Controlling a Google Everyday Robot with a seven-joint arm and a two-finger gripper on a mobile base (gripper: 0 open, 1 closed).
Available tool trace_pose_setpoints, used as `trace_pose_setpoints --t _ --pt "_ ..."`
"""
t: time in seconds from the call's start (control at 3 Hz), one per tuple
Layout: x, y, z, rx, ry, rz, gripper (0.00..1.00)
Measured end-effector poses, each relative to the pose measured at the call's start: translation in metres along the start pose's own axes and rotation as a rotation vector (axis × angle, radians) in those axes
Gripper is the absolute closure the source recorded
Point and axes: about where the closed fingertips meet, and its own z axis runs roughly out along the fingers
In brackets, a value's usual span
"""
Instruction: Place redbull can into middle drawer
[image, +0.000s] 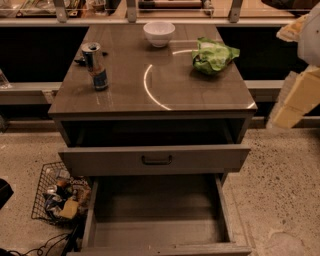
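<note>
The redbull can (96, 66) stands upright on the left part of the brown cabinet top (150, 95); it is slim, with a silver top and a blue and silver body. The middle drawer (155, 227) is pulled far out at the bottom of the view, and its bare grey floor and side walls show with nothing in it. Above it a grey drawer front with a dark bar handle (156, 160) is pulled out a little. My gripper is in view. It is the cream and white part of my arm (299, 90) at the right edge, away from the can.
A white bowl (159, 33) stands at the back of the top. A green crumpled bag (214, 55) lies at the back right. A wire basket with clutter (57, 195) sits on the speckled floor, left of the open drawer. Cables lie at the bottom left.
</note>
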Motion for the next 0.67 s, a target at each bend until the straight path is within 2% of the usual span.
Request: trace_pose_setpoints --t 0.33,0.67 --pt "-0.026 -0.033 0.024 0.050 -0.211 0.031 0.00" --pt "-0.079 -0.078 0.042 0.102 -0.471 0.033 0.00"
